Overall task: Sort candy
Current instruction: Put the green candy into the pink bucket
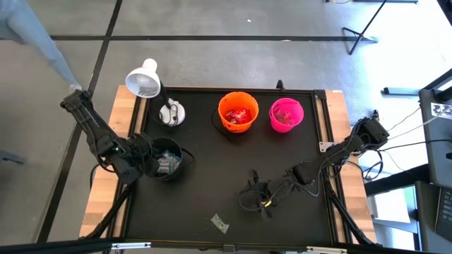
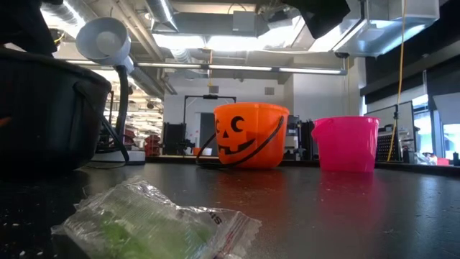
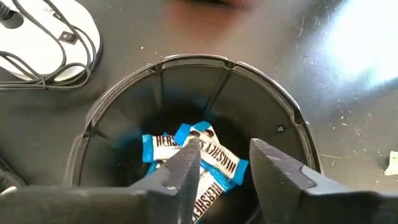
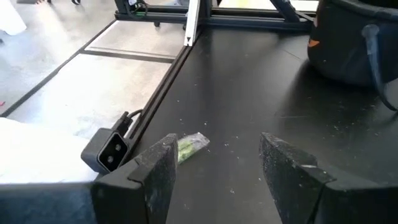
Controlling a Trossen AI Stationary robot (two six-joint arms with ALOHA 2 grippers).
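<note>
A black bucket [image 1: 169,159] stands at the table's left and holds several blue-and-white candies [image 3: 205,155]. My left gripper [image 3: 227,146] hovers open above its mouth [image 1: 164,161] and touches nothing. A single candy in a clear, silvery wrapper with green inside [image 1: 220,223] lies flat on the table near the near edge; it fills the foreground of the low view [image 2: 158,219]. My right gripper [image 1: 248,199] is open low over the table's middle, facing this candy [image 4: 189,144], still short of it. The orange bucket [image 1: 237,111] holds red candies.
An orange pumpkin bucket [image 2: 248,135] and a pink bucket [image 1: 286,115] stand side by side at the table's far edge. A white desk lamp [image 1: 145,79] with its base [image 1: 171,113] stands far left. A small camera [image 4: 109,149] sits on the near edge.
</note>
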